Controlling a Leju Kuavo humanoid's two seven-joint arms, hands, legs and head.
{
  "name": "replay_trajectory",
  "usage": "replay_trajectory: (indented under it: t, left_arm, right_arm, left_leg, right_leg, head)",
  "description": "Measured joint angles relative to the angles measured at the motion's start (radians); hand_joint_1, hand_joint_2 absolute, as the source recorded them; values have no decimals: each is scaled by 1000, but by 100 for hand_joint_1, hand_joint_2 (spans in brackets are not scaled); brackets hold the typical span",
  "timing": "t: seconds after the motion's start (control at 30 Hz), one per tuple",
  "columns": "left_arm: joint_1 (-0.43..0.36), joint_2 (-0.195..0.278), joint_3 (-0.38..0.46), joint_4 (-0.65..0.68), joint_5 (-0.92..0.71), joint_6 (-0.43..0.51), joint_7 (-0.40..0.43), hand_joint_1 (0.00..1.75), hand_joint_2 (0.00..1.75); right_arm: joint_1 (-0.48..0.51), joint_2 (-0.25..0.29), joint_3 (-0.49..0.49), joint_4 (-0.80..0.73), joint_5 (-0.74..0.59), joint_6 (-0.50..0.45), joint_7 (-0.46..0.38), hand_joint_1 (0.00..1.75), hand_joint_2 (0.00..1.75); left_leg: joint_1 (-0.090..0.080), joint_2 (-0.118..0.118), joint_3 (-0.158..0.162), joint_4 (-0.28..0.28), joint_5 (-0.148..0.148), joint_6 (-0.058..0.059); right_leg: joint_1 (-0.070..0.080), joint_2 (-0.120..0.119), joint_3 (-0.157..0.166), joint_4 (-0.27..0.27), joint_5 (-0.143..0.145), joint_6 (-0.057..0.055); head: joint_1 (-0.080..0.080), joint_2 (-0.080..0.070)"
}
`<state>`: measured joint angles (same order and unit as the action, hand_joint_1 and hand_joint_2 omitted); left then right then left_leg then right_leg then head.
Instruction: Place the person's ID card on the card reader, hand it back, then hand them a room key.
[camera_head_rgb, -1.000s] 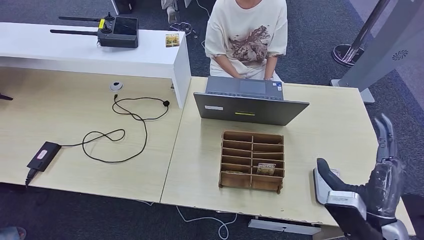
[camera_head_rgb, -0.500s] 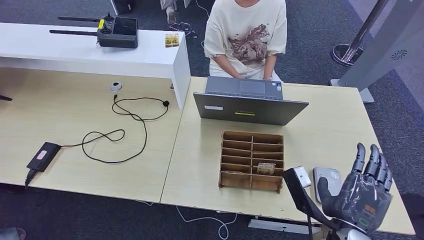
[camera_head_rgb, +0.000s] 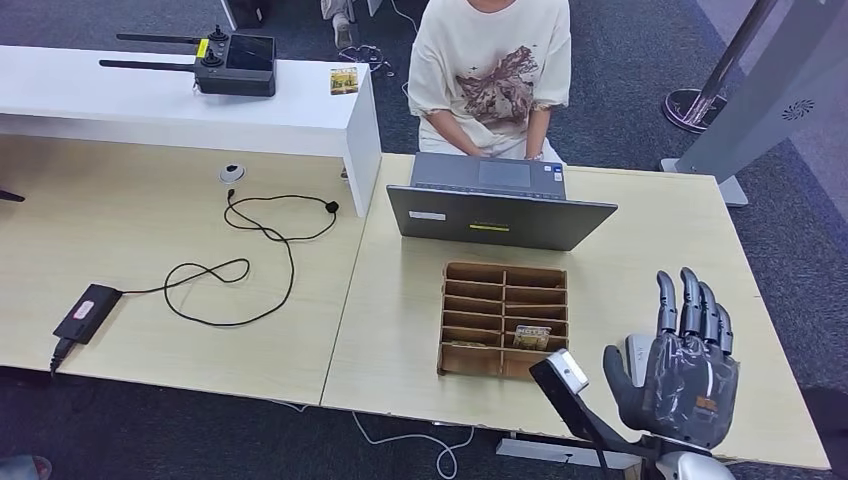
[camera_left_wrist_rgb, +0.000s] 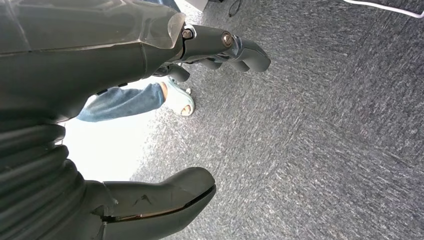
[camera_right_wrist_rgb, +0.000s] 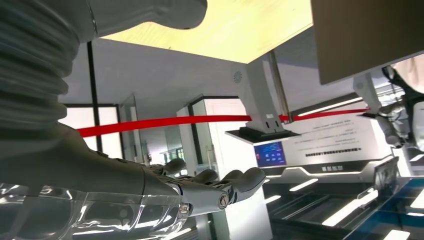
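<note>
No legible text; laptop stickers too small to read.

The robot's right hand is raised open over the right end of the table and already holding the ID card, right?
Not quite. The head view shows the right robot hand raised open over the table's right end, but holding nothing; no card is in it.

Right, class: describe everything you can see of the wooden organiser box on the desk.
The wooden organiser box looks like thin light-brown board, a low open-topped tray split into two columns of narrow slots. It rests flat on the pale desk, near the front edge, just in front of the grey laptop and apart from it. One right-column slot holds a small printed card. The right hand hovers beside it, not touching.
</note>
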<state>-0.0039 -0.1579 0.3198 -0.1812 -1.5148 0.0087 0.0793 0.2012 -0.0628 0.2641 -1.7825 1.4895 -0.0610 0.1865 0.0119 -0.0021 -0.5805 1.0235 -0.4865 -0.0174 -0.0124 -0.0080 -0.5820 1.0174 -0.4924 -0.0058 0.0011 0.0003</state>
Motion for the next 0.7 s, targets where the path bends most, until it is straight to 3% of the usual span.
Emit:
replay_trajectory:
  t: [0.07,0.13,0.33,0.53,0.7]
  left_arm:
    - [0,0,0,0,0,0,-1,0,175]
    - [0,0,-2,0,0,-1,-3,0,175]
    - [-1,0,-8,0,0,-7,-11,0,175]
    - [-2,0,-11,0,0,-13,-11,0,175]
    - [-3,0,-15,0,0,-16,-11,0,175]
  right_arm:
    - [-12,1,6,10,-7,-2,-10,83,175]
    - [-30,2,16,28,-15,2,-26,93,175]
    - [-88,17,46,104,-33,9,-46,93,175]
    - [-140,32,67,167,-31,10,-45,79,175]
    - [-164,38,83,216,-41,8,-58,79,175]
  left_leg:
    - [0,0,0,0,0,0]
    - [0,0,0,0,0,0]
    - [0,0,0,0,0,0]
    - [0,0,0,0,0,0]
    - [0,0,0,0,0,0]
  right_leg:
    - [0,0,0,0,0,0]
    - [0,0,0,0,0,0]
    - [0,0,0,0,0,0]
    - [0,0,0,0,0,0]
    - [0,0,0,0,0,0]
  head:
    - [0,0]
    - [0,0]
    - [0,0]
    - [0,0]
    - [0,0]
